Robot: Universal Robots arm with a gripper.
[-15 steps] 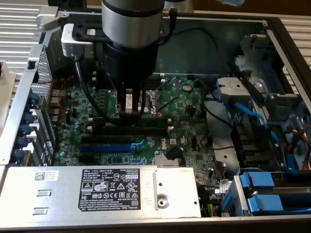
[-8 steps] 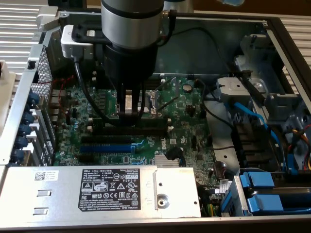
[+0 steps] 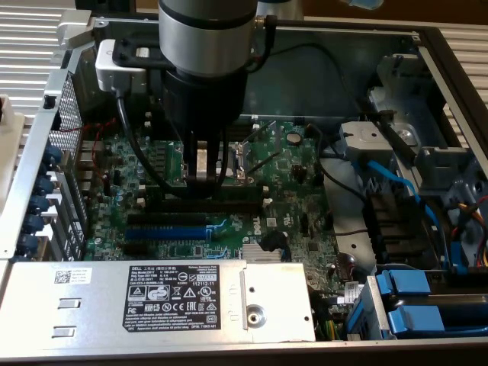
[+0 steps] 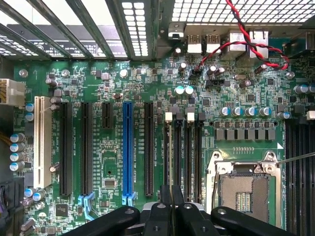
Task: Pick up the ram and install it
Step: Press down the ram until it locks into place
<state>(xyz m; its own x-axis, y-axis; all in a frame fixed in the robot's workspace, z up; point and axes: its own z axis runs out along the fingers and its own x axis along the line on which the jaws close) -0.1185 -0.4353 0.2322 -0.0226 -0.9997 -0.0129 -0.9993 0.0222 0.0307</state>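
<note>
My pincer [image 3: 202, 174] is down low over the green board [image 3: 293, 191], and its fingers are shut tight on the ram [image 3: 232, 191]. I hold the ram on its thin edge, right at the long black slots [image 4: 188, 152] with white end clips. I think I am at the putting-in step, not the picking-up step. This calls for keeping the ram straight over one slot and pushing evenly, not tipping. Farther off sits the blue slot [image 4: 128, 147].
</note>
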